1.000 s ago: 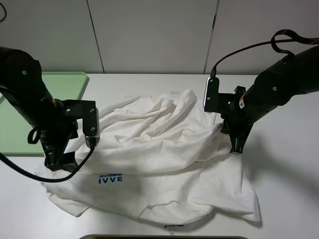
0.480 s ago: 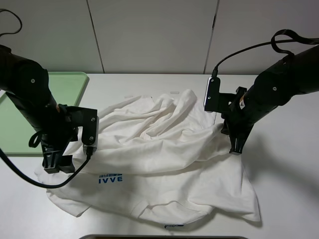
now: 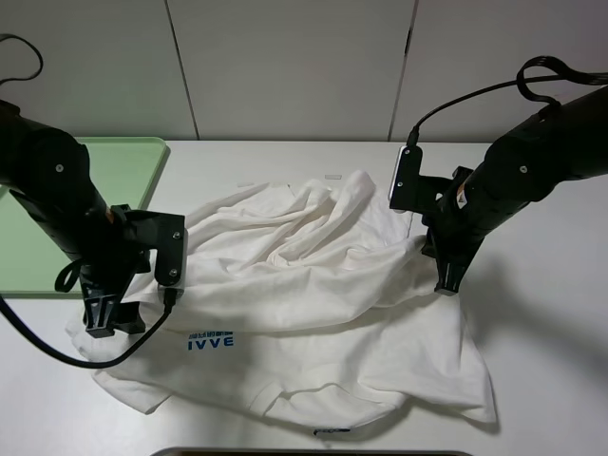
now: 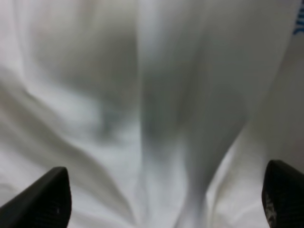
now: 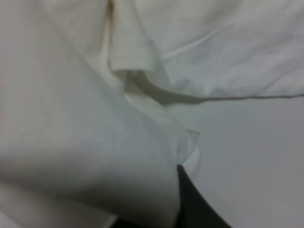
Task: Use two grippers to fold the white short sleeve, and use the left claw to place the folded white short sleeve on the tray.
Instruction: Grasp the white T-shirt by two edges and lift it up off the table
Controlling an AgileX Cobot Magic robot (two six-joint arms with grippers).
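Note:
The white short sleeve (image 3: 313, 285) lies crumpled on the white table, its blue "IVVE" lettering (image 3: 211, 343) near the front left. My left gripper (image 3: 104, 318) is down on the shirt's left edge. In the left wrist view (image 4: 166, 204) its two black fingertips (image 4: 45, 199) stand wide apart over white cloth (image 4: 156, 118), so it is open. My right gripper (image 3: 448, 280) is at the shirt's right edge. In the right wrist view one black finger (image 5: 194, 204) shows with a fold of shirt (image 5: 95, 142) pinched against it. The light green tray (image 3: 133, 166) lies at the back left.
Two small pale tape strips (image 3: 332, 177) lie on the table behind the shirt. A dark object's edge (image 3: 313, 453) shows at the front edge of the view. The wall stands behind the table.
My left arm has shifted slightly left and lower onto the shirt's left edge, and that edge has moved a little with it. The right arm has not moved.

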